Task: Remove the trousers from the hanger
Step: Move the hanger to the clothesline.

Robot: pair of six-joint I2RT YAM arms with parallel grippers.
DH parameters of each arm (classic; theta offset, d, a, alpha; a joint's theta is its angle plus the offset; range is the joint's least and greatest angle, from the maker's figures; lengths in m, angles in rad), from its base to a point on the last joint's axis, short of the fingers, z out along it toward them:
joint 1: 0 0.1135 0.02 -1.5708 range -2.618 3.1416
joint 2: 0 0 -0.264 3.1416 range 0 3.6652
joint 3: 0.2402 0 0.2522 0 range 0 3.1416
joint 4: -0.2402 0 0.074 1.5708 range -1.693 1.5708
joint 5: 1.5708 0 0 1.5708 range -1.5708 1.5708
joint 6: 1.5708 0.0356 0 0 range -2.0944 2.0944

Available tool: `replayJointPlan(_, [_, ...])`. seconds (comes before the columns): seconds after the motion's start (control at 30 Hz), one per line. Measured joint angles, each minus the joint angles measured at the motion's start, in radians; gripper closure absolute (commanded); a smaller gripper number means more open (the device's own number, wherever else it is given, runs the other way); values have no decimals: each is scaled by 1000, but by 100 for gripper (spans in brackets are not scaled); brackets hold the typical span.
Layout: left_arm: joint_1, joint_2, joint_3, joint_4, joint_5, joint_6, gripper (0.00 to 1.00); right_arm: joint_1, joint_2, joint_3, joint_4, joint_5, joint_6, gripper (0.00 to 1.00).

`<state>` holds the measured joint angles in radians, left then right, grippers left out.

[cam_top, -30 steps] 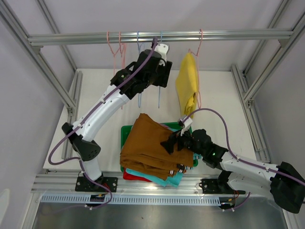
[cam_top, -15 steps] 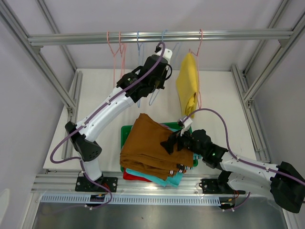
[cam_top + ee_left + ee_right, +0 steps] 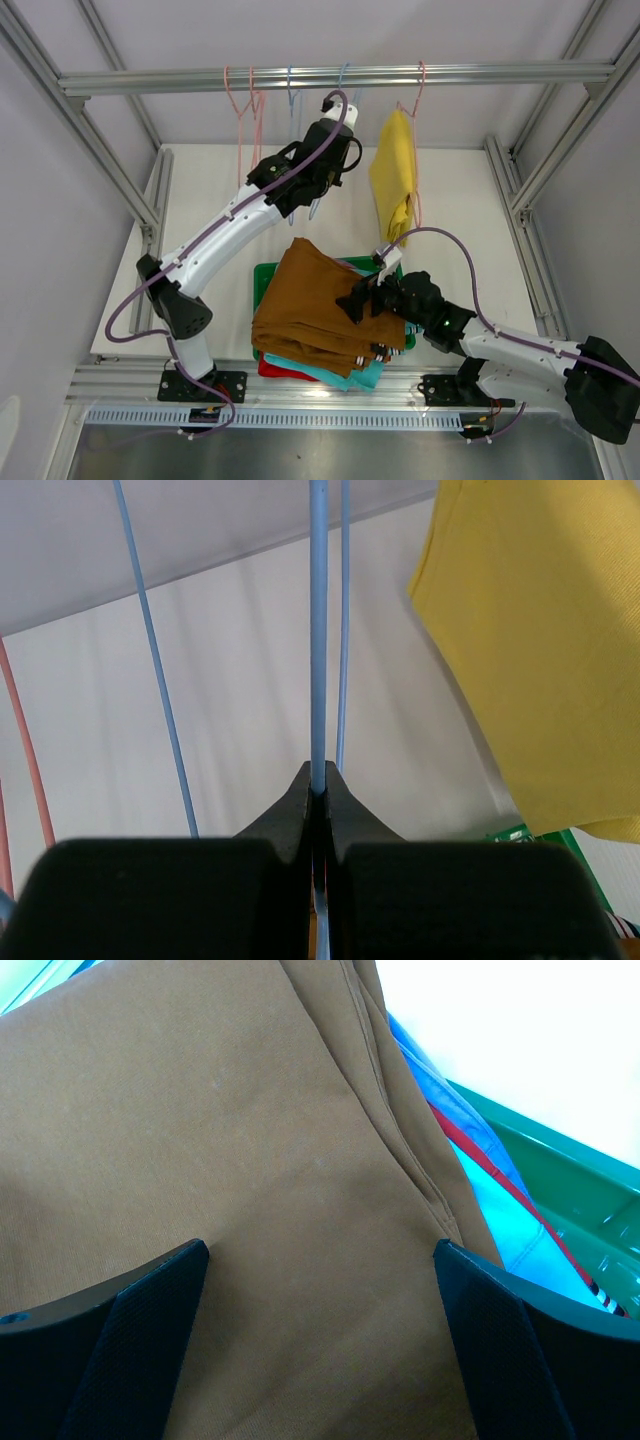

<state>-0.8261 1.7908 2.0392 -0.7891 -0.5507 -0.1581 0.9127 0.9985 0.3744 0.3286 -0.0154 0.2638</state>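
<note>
**Last pair on the rail: limp, light cloth just right of the clenched left jaws**

The left gripper [image 3: 318,792] is clenched on the thin wire of a blue hanger [image 3: 318,630]. The wire runs straight up from between the jaws and carries no cloth that shows. Just to the right of those jaws, and a little beyond them, hang the yellow trousers [image 3: 540,650], draped over a pink hanger [image 3: 419,92] on the rail [image 3: 480,73]. The right gripper [image 3: 318,1255] stands released with its fingers spread wide, and the brown trousers [image 3: 200,1150] lie directly beneath them. That pair tops a stack in the green tray [image 3: 560,1175], with the teal trousers [image 3: 352,380] and red trousers [image 3: 270,370] peeking out below.

The yellow pair looks light and limp, a woven cloth more grippy than slick and not fragile. It will likely sag and slide off the wire under a gentle pull. A pinch through the doubled layers low on the hanging fold seems the surest hold. The hanger swings freely, so a sideways tug could rock or unhook it.

The table [image 3: 470,200] is flat, white and matte. Left of the left jaws the rail is crowded with other wire hangers, and right of the yellow pair there is more room before the frame posts [image 3: 545,150]. The stack already overhangs the tray's near edge.
</note>
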Motion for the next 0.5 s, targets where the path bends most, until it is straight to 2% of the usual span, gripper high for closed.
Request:
replayJointPlan(0.23, [29, -69, -95, 47, -3, -21, 99, 1, 7, 0, 7, 0, -1, 1])
replayJointPlan(0.5, [117, -183, -214, 58, 47, -49, 99, 3, 26, 1, 21, 0, -3, 0])
